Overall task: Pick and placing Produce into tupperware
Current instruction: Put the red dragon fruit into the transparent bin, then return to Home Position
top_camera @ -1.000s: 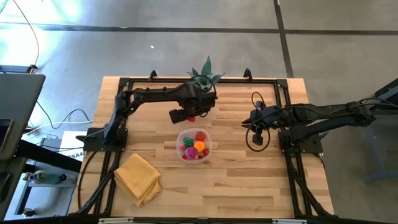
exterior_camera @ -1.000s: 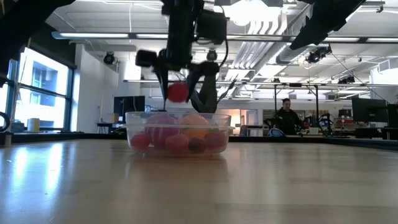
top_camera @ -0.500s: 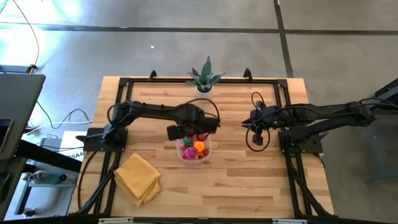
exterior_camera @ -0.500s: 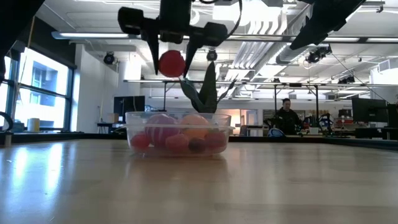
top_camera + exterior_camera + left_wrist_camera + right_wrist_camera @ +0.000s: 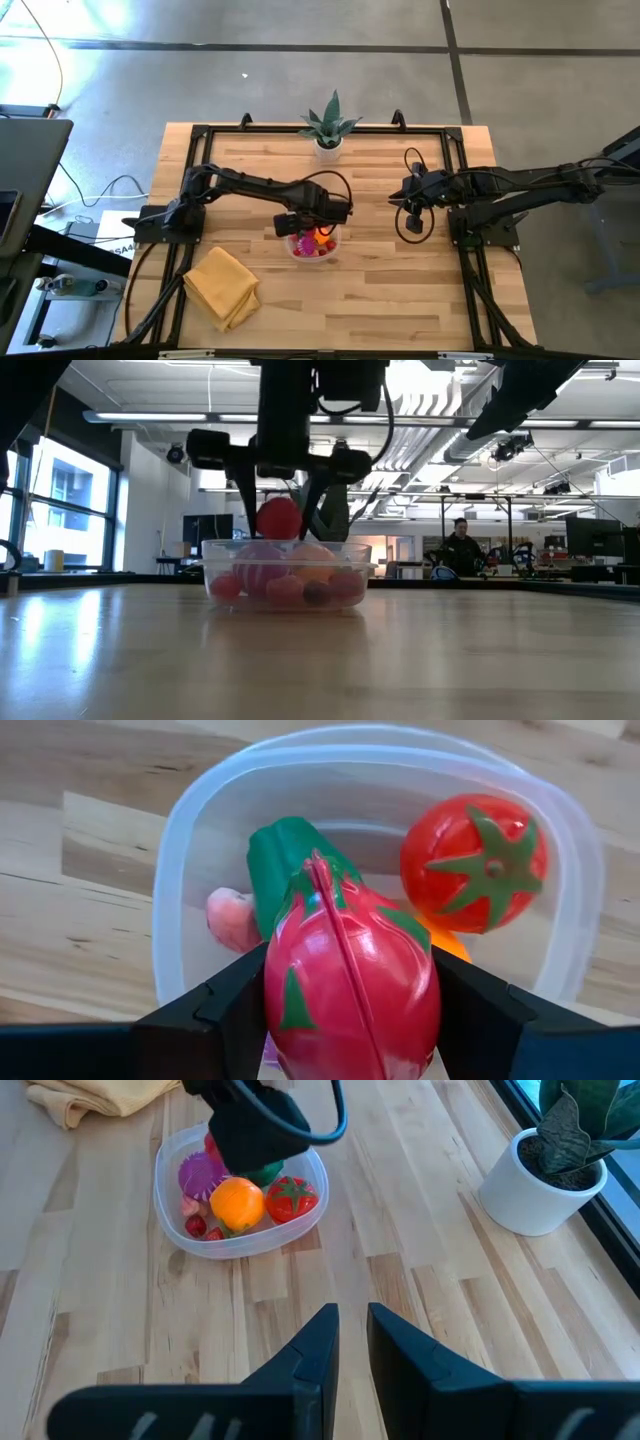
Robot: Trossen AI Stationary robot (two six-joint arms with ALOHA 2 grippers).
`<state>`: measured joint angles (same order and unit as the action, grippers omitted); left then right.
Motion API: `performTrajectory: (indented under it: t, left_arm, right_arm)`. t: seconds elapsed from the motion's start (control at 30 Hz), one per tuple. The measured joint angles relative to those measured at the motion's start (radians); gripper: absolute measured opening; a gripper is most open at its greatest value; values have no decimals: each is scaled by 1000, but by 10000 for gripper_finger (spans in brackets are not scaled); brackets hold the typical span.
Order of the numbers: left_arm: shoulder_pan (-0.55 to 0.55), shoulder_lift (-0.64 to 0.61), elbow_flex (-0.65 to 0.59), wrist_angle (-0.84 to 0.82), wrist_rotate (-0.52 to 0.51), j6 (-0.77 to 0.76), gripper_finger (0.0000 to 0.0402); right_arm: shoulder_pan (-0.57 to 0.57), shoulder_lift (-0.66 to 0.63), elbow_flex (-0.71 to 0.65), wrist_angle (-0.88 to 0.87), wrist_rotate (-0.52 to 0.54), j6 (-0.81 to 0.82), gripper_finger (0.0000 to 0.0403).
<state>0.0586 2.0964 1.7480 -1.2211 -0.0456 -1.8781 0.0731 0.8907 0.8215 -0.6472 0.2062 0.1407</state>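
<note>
While the left end effector (image 5: 279, 510) hung directly over the tupperware (image 5: 312, 244), its two dark fingers (image 5: 222, 1010) were pinched on a red fruit with green flecks (image 5: 350, 992), one finger pressed to each side of it. In the low view that fruit (image 5: 279, 518) sat just above the container's whitish rim (image 5: 290, 545), not resting on the pieces below. The container stood near the middle of the wooden counter (image 5: 400, 290) and already held other produce: a red tomato with a green star-shaped stem (image 5: 473, 863), a green piece (image 5: 282, 860) beside it, an orange piece (image 5: 236, 1201), a spiky magenta ball (image 5: 199, 1177) and a small pink piece (image 5: 230, 915) against the wall. From the right wrist view, the left arm's dark body covered the far part of the container. The right end effector (image 5: 346, 1342) waited well apart on the right side of the counter, raised off the wood, its fingers pressed nearly together with only a narrow slit between them and nothing in it. A folded yellow cloth (image 5: 223, 286) lay near the counter's front left corner, apart from the container, and a spiky green plant in a white pot (image 5: 329, 128) stood at the far edge. In the room beyond the counter, a person (image 5: 460, 550) was visible in the low view.
</note>
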Motion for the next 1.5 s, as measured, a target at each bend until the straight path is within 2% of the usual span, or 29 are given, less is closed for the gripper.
performTrajectory:
  t: [0.3, 0.83, 1.03, 1.27, 1.4, 1.5]
  left_arm:
    - [0, 0, -30, 32, -8, -4, 232]
    - [0, 0, -30, 37, -15, -14, 236]
    - [0, 0, -30, 40, -35, -9, 280]
    - [0, -12, -23, 35, -33, 49, 323]
    - [0, -71, 8, 14, -33, 103, 324]
    - [0, -112, 33, -52, -47, 216, 316]
  right_arm:
    - [0, 0, 0, 0, 0, 0, 46]
    - [0, 0, 0, 0, 0, 0, 46]
    - [0, 0, 0, 0, 0, 0, 46]
    - [0, 0, 0, 0, 0, 0, 46]
    - [0, 0, 0, 0, 0, 0, 46]
    - [0, 0, 0, 0, 0, 0, 46]
